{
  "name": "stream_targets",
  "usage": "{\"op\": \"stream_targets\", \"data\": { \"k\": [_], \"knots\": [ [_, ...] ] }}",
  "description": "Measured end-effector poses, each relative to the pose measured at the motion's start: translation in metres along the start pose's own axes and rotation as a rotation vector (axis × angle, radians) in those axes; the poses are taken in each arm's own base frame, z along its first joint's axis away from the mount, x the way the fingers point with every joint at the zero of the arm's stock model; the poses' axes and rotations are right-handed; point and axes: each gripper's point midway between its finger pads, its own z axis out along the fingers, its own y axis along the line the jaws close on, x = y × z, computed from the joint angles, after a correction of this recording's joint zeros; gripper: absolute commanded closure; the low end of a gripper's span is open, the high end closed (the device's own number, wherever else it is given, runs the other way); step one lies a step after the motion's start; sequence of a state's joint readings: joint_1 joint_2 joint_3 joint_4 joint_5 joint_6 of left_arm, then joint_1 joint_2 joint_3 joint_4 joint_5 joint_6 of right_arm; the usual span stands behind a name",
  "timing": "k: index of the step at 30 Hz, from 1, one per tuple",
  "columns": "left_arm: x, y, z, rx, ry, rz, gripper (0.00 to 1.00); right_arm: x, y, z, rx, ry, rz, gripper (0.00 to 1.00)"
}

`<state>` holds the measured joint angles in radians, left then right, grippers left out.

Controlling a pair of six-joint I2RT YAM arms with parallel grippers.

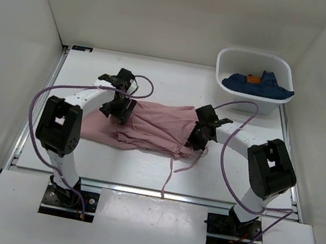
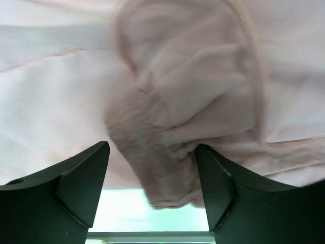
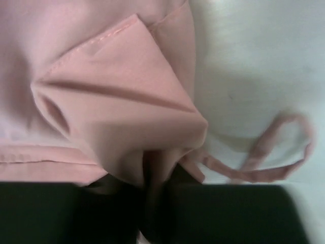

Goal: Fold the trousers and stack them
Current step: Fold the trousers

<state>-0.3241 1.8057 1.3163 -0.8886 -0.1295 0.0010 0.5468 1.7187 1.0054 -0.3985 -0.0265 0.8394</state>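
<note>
The large dusty-pink trousers of thin wrinkly fabric [image 1: 155, 130] lie crumpled mid-table between the two arms, a thin pink drawstring [image 1: 175, 169] trailing toward the near edge. The left gripper [image 2: 152, 190] has its jaws wide around a gathered elastic fold, while the right gripper [image 1: 199, 138] pinches a bunched fold at the trousers' right end. A white plastic basket [image 1: 231, 62] at the far right holds a dark blue garment [image 1: 259, 84].

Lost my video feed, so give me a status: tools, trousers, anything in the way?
Left tool open around bunched waistband. Right tool shut on trousers, fabric pinched. Trousers crumpled mid-table, drawstring trailing toward near edge. Nothing in the way; basket far right.
</note>
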Motion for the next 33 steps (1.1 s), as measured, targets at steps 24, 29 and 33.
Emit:
{"op": "stream_targets", "data": {
  "k": [24, 29, 33],
  "knots": [
    [-0.007, -0.040, 0.037, 0.194, 0.154, 0.005, 0.31, -0.054, 0.149, -0.144, 0.240, -0.274, -0.451, 1.00],
    [-0.009, -0.045, 0.043, 0.229, 0.180, -0.006, 0.81, -0.018, 0.198, -0.096, 0.123, -0.194, -0.573, 1.00],
    [-0.008, -0.046, 0.043, 0.241, 0.182, -0.011, 0.83, -0.012, 0.207, -0.090, 0.038, -0.158, -0.584, 1.00]
  ]
}}
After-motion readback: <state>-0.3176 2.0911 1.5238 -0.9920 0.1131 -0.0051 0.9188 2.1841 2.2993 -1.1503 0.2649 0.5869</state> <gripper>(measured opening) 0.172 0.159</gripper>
